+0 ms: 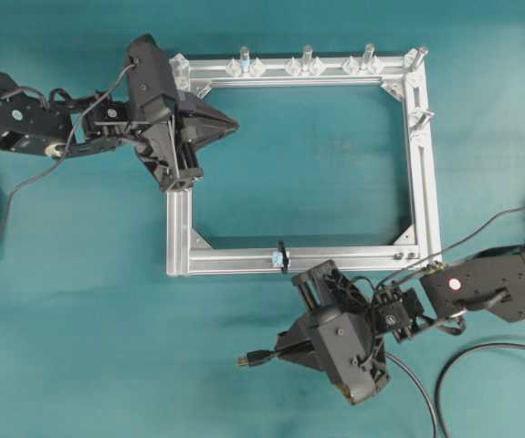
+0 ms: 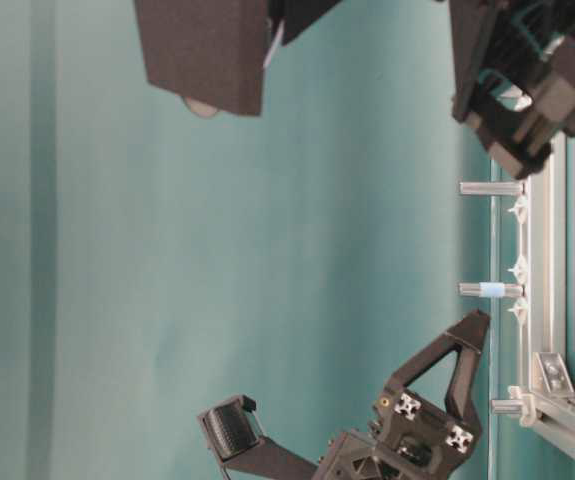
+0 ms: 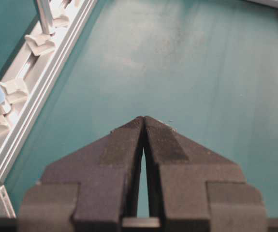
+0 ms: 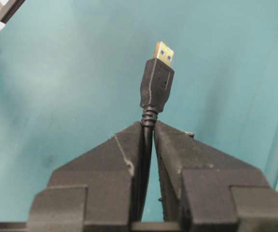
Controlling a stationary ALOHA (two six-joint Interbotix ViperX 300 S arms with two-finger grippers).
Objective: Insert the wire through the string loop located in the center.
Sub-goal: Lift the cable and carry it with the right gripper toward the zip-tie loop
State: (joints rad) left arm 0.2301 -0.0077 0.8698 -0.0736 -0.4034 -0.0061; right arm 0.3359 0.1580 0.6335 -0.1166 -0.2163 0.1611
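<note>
Wire (image 4: pixel 148 123) retention is by the right gripper (image 4: pixel 148 126), whose fingers (image 4: pixel 117 154) are clamped on the cable just behind the strain relief. This leaves the black plug body and its gold-tinted metal tip (image 4: pixel 164 52) projecting free ahead of the fingertips. Holding the cable this close to the plug probably keeps the leading end stiff and aimable, which a thin loop requires.

In the overhead view the right gripper (image 1: pixel 285 351) sits below the near bar of the aluminium frame (image 1: pixel 424 182), with the plug (image 1: pixel 253 359) pointing toward the left of that view, over the teal table (image 1: pixel 79 301). The string loop (image 1: pixel 282 255) stands on that near bar beside a small bluish bolt (image 1: pixel 275 261). The plug is near the loop but apart from it, and it is not aligned with the loop opening. The rest of the cable trails off to the lower right.

The left gripper (image 3: pixel 143 121) has its fingers (image 3: pixel 124 145) pressed together on nothing. In the overhead view it hangs over the upper left corner of the frame, well apart from the loop. This placement appears to keep it clear of the insertion path, and from there it could receive the plug on the far side.

Insertion has not yet begun. The next move calls for turning the plug toward the loop.
</note>
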